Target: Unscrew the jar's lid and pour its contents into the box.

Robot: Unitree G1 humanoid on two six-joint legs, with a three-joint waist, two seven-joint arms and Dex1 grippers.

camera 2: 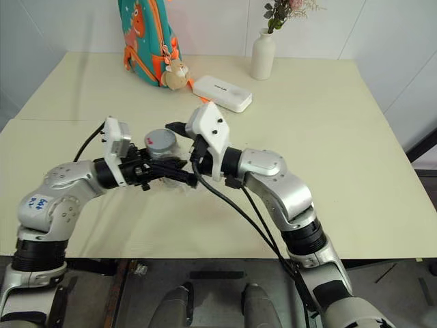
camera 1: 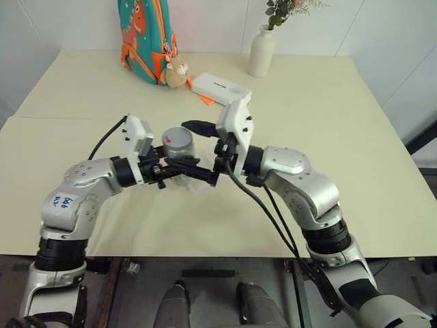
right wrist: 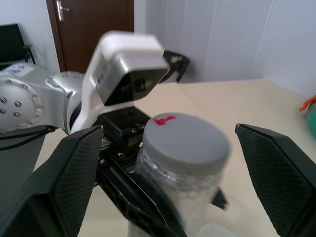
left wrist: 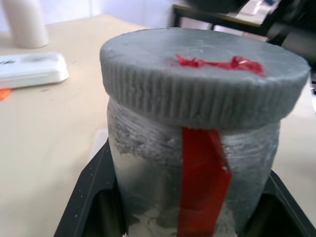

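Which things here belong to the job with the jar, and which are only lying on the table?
Belonging to the job:
- jar, held by the shut left tool
- lid, screwed on the jar
- open right tool, its fingers either side of the lid

Only lying about:
- white vase with flowers
- white oblong case
- backpack
- plush toy
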